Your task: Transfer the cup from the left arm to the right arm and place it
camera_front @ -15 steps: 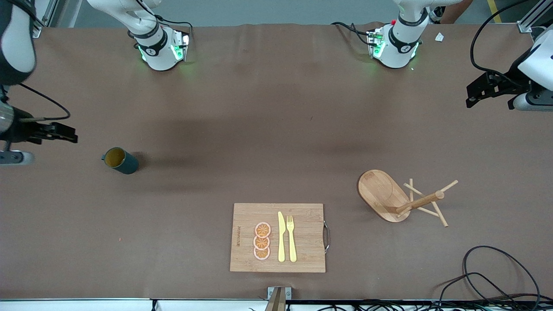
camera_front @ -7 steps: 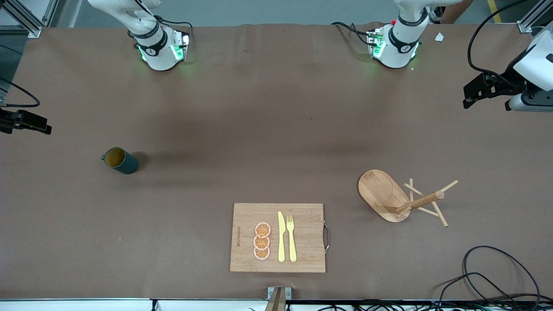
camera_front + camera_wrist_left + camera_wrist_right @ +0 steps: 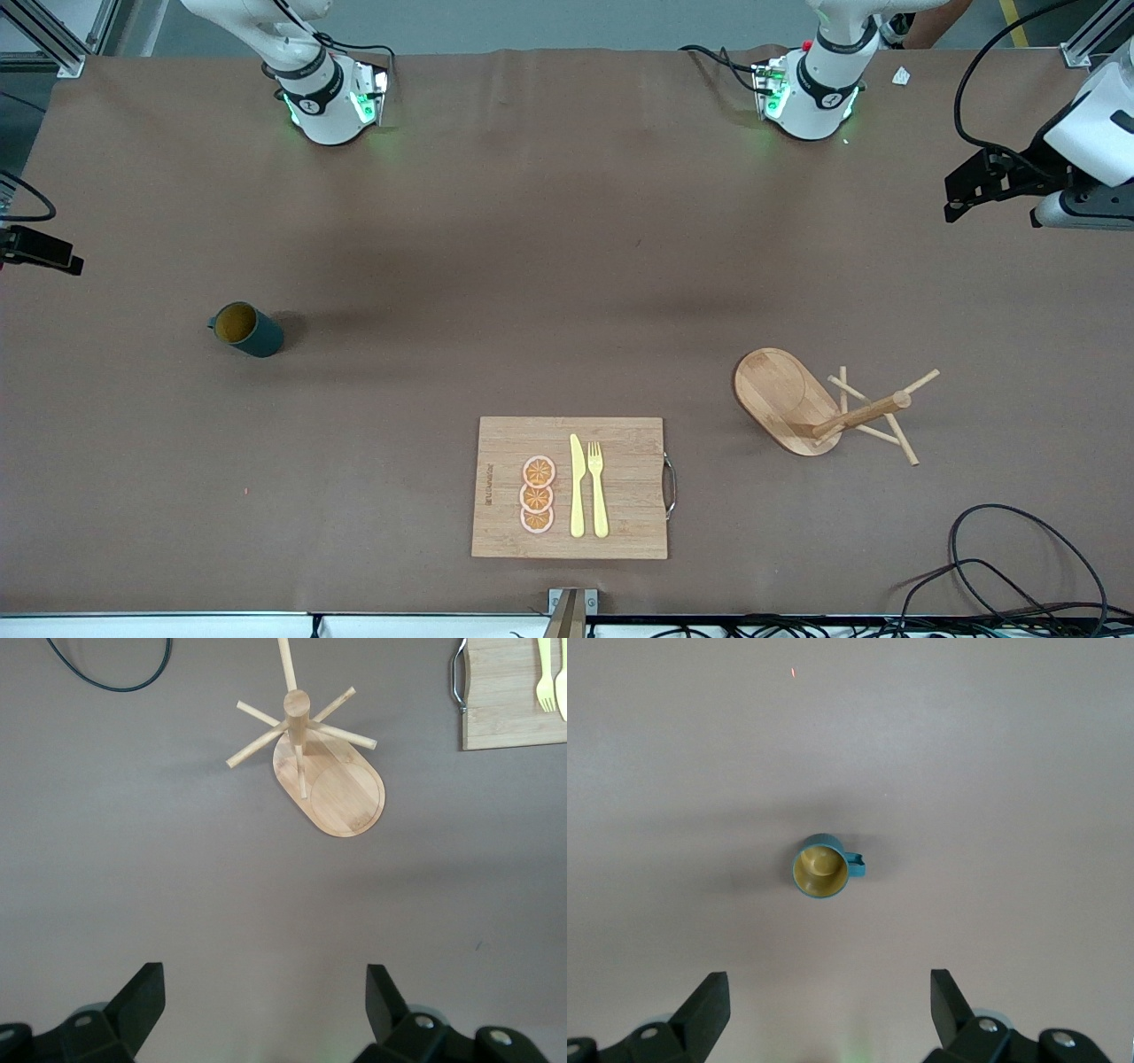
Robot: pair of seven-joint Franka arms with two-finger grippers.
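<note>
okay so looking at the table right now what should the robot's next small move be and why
Probably nothing more: the cup already stands upright at the right arm's end, apart from both grippers. The right gripper is open high above it; the left gripper is open above bare table.

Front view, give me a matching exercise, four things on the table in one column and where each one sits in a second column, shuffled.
Things:
1. cup
2. fork
3. peg rack
4. orange slices

Places:
A. on the cutting board, beside the knife
B. upright on the bare table toward the right arm's end
C. on the cutting board, stacked in a short row
D. on the table toward the left arm's end

Pairs: 1-B, 2-A, 3-D, 4-C
</note>
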